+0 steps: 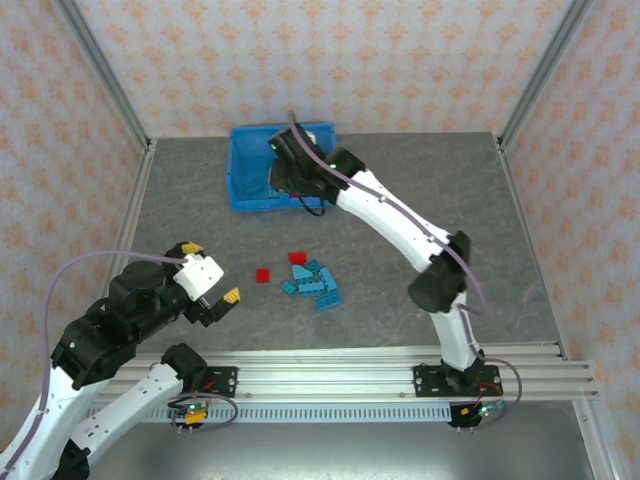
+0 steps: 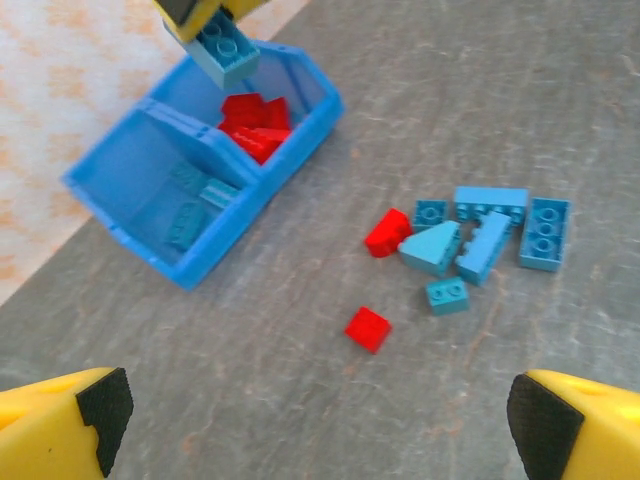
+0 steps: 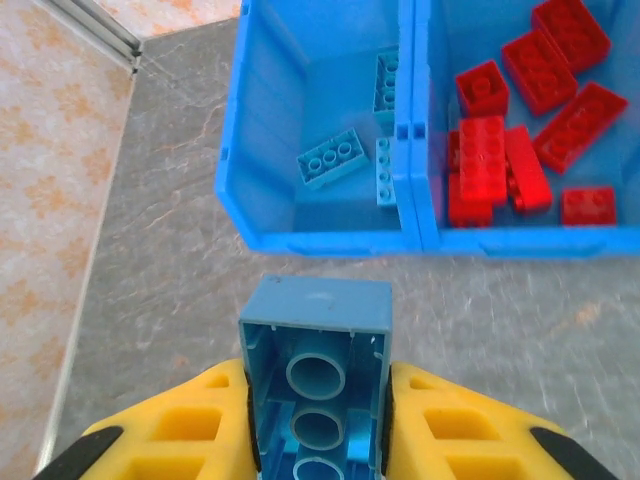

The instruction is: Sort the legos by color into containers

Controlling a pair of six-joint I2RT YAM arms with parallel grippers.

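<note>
While right gripper (image 3: 318, 425) is pinching a light blue brick (image 3: 315, 335) by its flat sides near the bin (image 3: 320, 238) | likely handling light, rigid, slick | left gripper (image 2: 310, 415) is hanging spread.

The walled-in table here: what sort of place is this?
Likely a lab test cell: patterned backdrop panels on metal framing box in the grey table, with the left arm and right arm bolted to a rail.

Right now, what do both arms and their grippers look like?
Both arms, left arm and right arm, mix white links with black joints, and a pale purple cable runs along each. The left gripper and right gripper have yellow fingers with black pads.
</note>
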